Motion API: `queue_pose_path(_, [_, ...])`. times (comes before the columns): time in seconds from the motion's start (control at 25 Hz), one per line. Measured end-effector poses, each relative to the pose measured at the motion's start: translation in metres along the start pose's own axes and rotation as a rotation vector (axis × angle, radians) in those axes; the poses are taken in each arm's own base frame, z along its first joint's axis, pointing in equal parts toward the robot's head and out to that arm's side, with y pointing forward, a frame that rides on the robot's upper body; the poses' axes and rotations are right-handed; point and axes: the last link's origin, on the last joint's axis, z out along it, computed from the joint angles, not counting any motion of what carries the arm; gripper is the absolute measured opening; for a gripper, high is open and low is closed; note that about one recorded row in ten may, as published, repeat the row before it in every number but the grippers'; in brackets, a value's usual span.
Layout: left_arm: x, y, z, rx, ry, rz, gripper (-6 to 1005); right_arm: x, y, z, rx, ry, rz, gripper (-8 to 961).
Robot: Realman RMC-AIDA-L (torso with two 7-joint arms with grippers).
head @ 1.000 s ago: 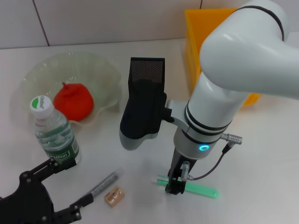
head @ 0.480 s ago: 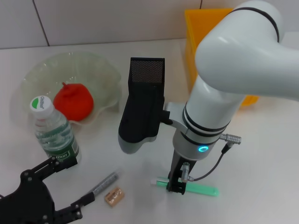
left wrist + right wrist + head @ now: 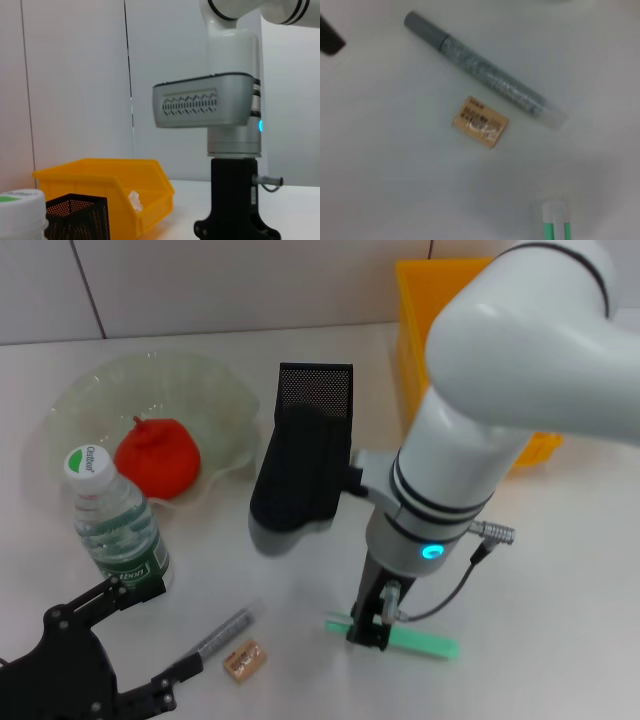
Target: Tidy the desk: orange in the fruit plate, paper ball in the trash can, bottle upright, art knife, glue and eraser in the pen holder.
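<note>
Trash can (image 3: 415,330) at back right with paper ball (image 3: 134,199) inside, fruit plate (image 3: 215,400) back left holding orange (image 3: 157,457), pen holder (image 3: 314,395) between them, bottle (image 3: 115,523) upright near the plate. Right gripper (image 3: 368,628) fingers clamped on the green art knife (image 3: 425,643) at the table; left gripper (image 3: 130,650) parked front left, fingers apart. Grey glue (image 3: 222,633) lies just beside tiny eraser (image 3: 245,660).

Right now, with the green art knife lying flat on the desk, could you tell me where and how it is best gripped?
Probably at mid-length, from straight above. The art knife lies flat on the table, a long thin bar, so the fingers should close across its narrow width. The right gripper is already over its left part, and nothing crowds it; the eraser lies well apart.
</note>
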Motion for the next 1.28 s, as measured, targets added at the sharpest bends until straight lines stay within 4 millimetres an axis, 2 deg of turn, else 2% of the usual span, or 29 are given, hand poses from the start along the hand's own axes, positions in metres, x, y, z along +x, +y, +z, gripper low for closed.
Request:
queue_pose_path(0.28, [-0.001, 0.002, -0.002, 0.004, -0.002, -0.004, 801, -0.001, -0.023, -0.023, -0.017, -0.15, 0.137, 184])
queue_pose_path(0.4, [-0.001, 0.002, -0.002, 0.004, -0.002, -0.004, 801, 0.004, -0.041, -0.039, -0.016, -0.252, 0.221, 190])
queue_pose_path(0.44, [-0.001, 0.002, -0.002, 0.004, -0.001, -0.005, 801, 0.01, -0.056, -0.051, -0.003, -0.324, 0.283, 192])
queue_pose_path(0.48, [-0.001, 0.002, -0.002, 0.004, -0.001, -0.005, 801, 0.01, -0.056, -0.051, -0.003, -0.324, 0.283, 194])
queue_pose_path(0.52, [-0.001, 0.002, -0.002, 0.003, 0.0, -0.005, 801, 0.016, -0.069, -0.063, 0.005, -0.397, 0.329, 196])
queue_pose_path(0.6, [-0.001, 0.002, -0.002, 0.003, 0.0, -0.005, 800, 0.019, -0.073, -0.069, -0.003, -0.44, 0.344, 200])
queue_pose_path(0.64, [0.0, 0.002, -0.002, 0.002, 0.0, -0.003, 800, 0.024, -0.08, -0.081, -0.032, -0.535, 0.366, 202])
queue_pose_path(0.68, [0.0, 0.002, -0.002, 0.002, 0.0, -0.003, 800, 0.024, -0.08, -0.081, -0.032, -0.535, 0.366, 204])
queue_pose_path(0.84, [0.001, -0.001, -0.001, -0.002, 0.0, 0.005, 800, 0.03, -0.09, -0.107, -0.057, -0.702, 0.372, 213])
queue_pose_path(0.96, [0.001, -0.001, 0.0, -0.004, 0.001, 0.007, 800, 0.032, -0.091, -0.114, -0.05, -0.749, 0.358, 219])
queue_pose_path(1.04, [0.002, -0.002, 0.0, -0.005, 0.002, 0.009, 800, 0.035, -0.095, -0.123, 0.003, -0.804, 0.338, 223])
queue_pose_path(1.28, [0.002, -0.003, 0.001, -0.007, 0.002, 0.013, 800, 0.041, -0.108, -0.13, 0.128, -0.876, 0.327, 235])
